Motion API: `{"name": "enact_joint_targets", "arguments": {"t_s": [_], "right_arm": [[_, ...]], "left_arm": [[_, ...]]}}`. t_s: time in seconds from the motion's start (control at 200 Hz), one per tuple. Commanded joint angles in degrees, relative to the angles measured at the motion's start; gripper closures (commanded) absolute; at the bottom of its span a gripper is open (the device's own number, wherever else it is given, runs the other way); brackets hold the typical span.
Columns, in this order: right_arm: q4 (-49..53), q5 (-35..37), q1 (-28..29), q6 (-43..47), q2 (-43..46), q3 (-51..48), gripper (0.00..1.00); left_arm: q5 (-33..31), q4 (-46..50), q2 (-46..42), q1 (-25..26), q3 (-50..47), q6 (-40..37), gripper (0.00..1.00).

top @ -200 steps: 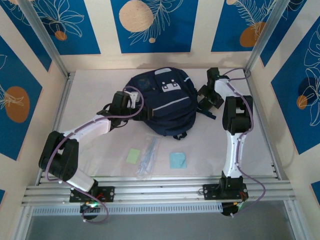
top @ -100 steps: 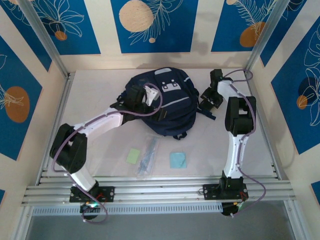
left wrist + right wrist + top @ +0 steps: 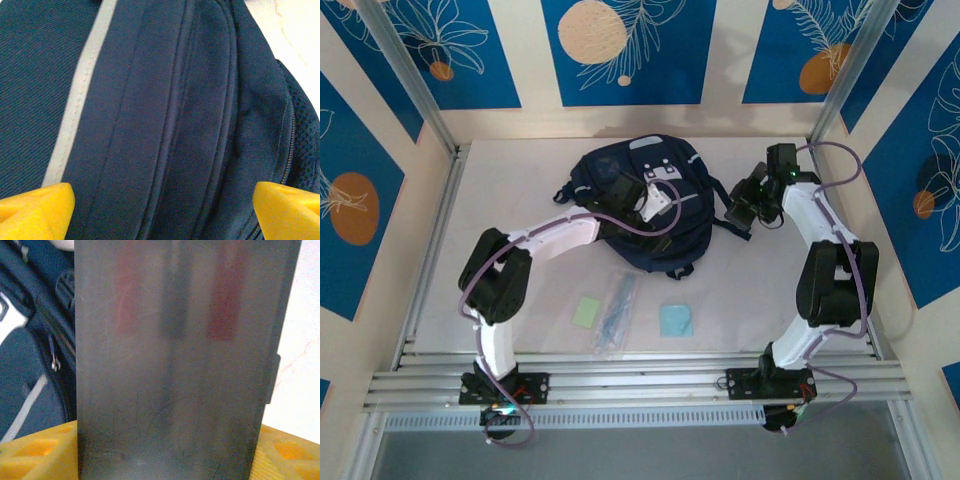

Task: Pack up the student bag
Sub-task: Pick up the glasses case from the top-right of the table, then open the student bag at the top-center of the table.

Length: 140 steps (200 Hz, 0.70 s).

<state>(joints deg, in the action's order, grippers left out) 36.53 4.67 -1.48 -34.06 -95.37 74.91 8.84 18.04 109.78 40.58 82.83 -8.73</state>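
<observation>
The navy student bag [image 3: 682,232] lies at the far middle of the worktop [image 3: 515,185], patch side up. The left jaws hang just above its front panel, spread wide, gripping nothing. Just beside the bag's right side, the right jaws are clamped on a dark translucent case [image 3: 175,365]. Near the arms' bases, a green note [image 3: 587,311], a clear pouch [image 3: 617,312] and a blue note [image 3: 676,320] lie apart.

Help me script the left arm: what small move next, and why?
Probably lower the left gripper and pinch the student bag at its zipper, which looks closed below the open jaws, while the right gripper holds a grey case ready.
</observation>
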Motion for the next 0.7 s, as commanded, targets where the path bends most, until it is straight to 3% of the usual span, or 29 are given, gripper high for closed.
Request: {"name": "enact_joint_targets", "arguments": {"t_s": [0.0,0.165,0.37,0.57,0.63,0.695], "right_arm": [[-1.36,-5.91,0.45,0.59,3.73,-4.26,0.46],[-1.44,-6.78,0.86,0.84,7.46,-8.07,0.48],[-1.54,-6.16,0.64,1.19,10.50,-9.60,0.49],[-2.60,-7.16,0.33,0.79,12.60,-10.40,0.51],[-2.61,-7.38,0.33,0.75,12.90,-10.40,0.52],[-2.67,-7.59,0.33,0.75,13.24,-10.40,0.52]], "left_arm": [[-2.69,0.27,2.31,0.81,2.87,-2.22,0.09],[-9.53,-2.64,7.03,0.56,5.31,-2.06,0.14],[-8.56,1.21,14.16,-1.00,9.68,-1.05,0.21],[-4.84,2.36,15.56,-2.34,7.49,-0.89,0.63],[-5.05,3.06,15.74,-2.53,7.53,-0.37,1.00],[-5.24,2.92,15.20,-2.63,7.18,-0.32,1.00]]}}
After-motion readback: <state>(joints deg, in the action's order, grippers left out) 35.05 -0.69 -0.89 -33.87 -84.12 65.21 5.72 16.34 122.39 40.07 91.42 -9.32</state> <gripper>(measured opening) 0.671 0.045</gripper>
